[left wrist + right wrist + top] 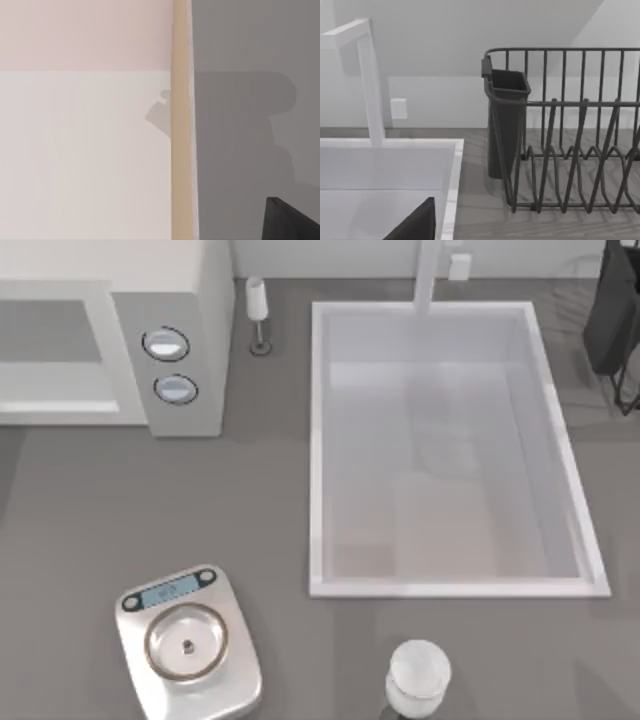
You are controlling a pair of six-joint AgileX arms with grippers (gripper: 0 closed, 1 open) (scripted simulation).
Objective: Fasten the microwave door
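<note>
So the microwave (120,335) sits at the bench's (150,510) far left, cavity open; can't spot the door panel itself. Can't tell either arm's fingers. Door's probably stiff, hinged, light: push its free edge.

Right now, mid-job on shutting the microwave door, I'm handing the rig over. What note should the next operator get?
The left gripper is close to a pale panel with a tan edge; its state is unreadable.
The right gripper is idle, facing the sink and the dish rack; its state is unreadable.
The microwave stands at the top view's far left. Its cavity looks exposed beside the knob panel, so the door seems not shut. I cannot place the door for certain.
Done: nothing confirmed.
Left: swing the door flush against the front.
</note>
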